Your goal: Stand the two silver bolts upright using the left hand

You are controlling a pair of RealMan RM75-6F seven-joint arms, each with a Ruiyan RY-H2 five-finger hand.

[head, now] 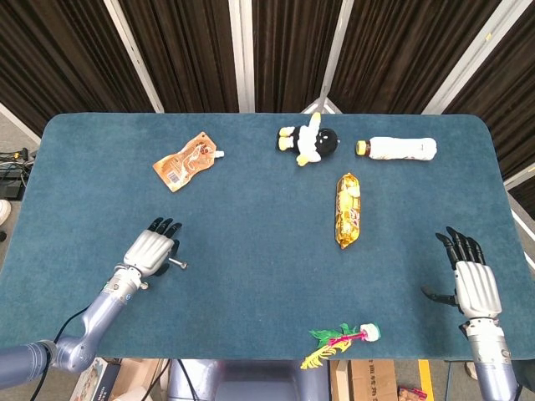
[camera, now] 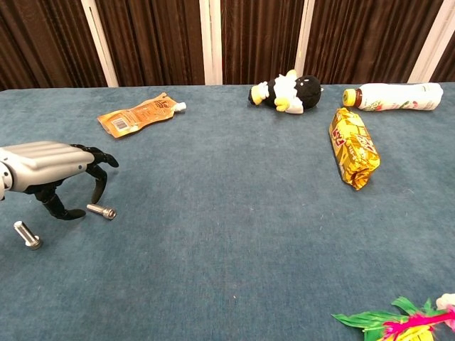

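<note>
Left hand hovers palm-down, fingers curled and empty, over one silver bolt lying flat on the blue worktop. Only the chest view shows the second bolt, standing on its head, nearer the front edge. Right hand hovers, fingers spread, far across the worktop.

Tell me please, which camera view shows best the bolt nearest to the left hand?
The chest view. There the bolt lies on its side in plain sight, head and shank both clear, just under the fingertips of the left hand. In the head view the bolt is only a tiny sliver beside the hand.
</note>
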